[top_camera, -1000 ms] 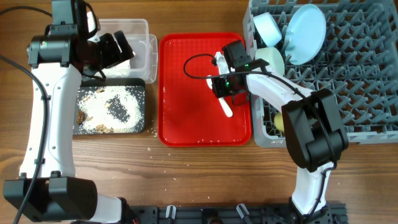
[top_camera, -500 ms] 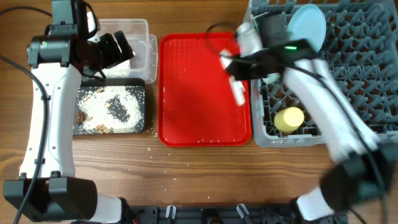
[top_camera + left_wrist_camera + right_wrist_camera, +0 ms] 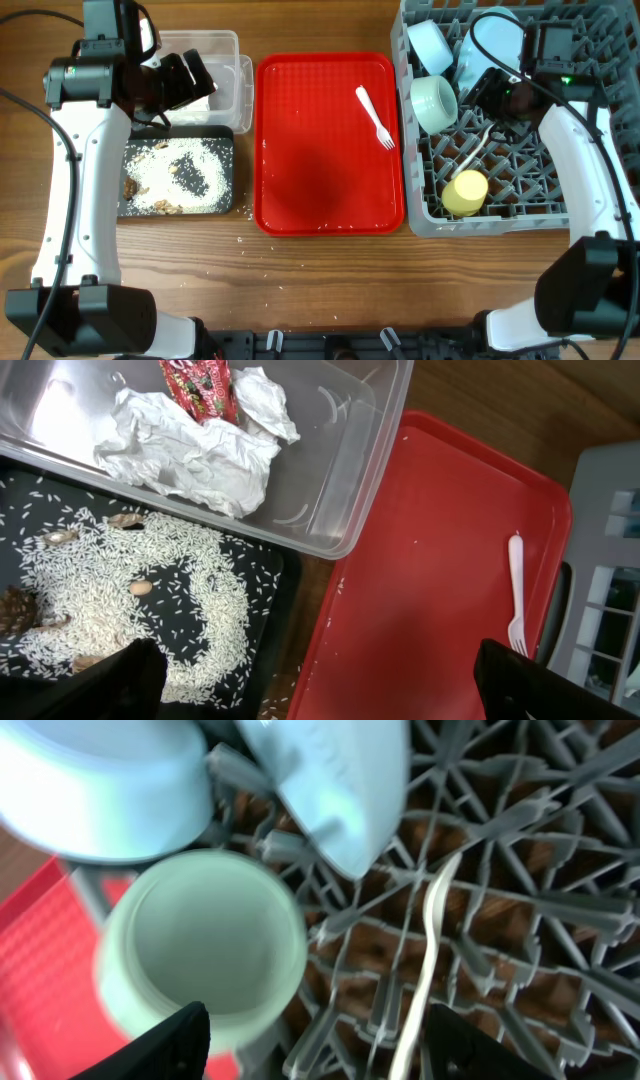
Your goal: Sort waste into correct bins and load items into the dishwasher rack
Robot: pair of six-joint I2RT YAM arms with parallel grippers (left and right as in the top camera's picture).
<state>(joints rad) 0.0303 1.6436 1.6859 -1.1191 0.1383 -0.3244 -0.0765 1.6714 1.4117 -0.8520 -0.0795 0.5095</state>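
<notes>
My right gripper [image 3: 318, 1045] hangs open over the grey dishwasher rack [image 3: 600, 150]. A white spoon [image 3: 430, 950] lies loose on the rack's pegs between its spread fingers. The rack also holds a mint bowl [image 3: 435, 103], a light-blue bowl [image 3: 432, 45], the plate [image 3: 490, 45] and a yellow cup [image 3: 465, 192]. A white fork [image 3: 375, 117] rests on the red tray [image 3: 300, 180]. My left gripper [image 3: 320, 695] is open and empty above the clear tub. Crumpled napkins [image 3: 190, 445] and a red wrapper [image 3: 200, 385] sit in the clear tub [image 3: 235, 75].
A few rice grains are scattered on the wooden table [image 3: 250, 245] in front of the black tray. The rack's right half [image 3: 590, 90] holds only upright pegs. My right arm [image 3: 590, 170] runs along the rack's right side.
My right gripper swung from the red tray to the rack with the white spoon and let it go onto the pegs. The left arm has not moved.
</notes>
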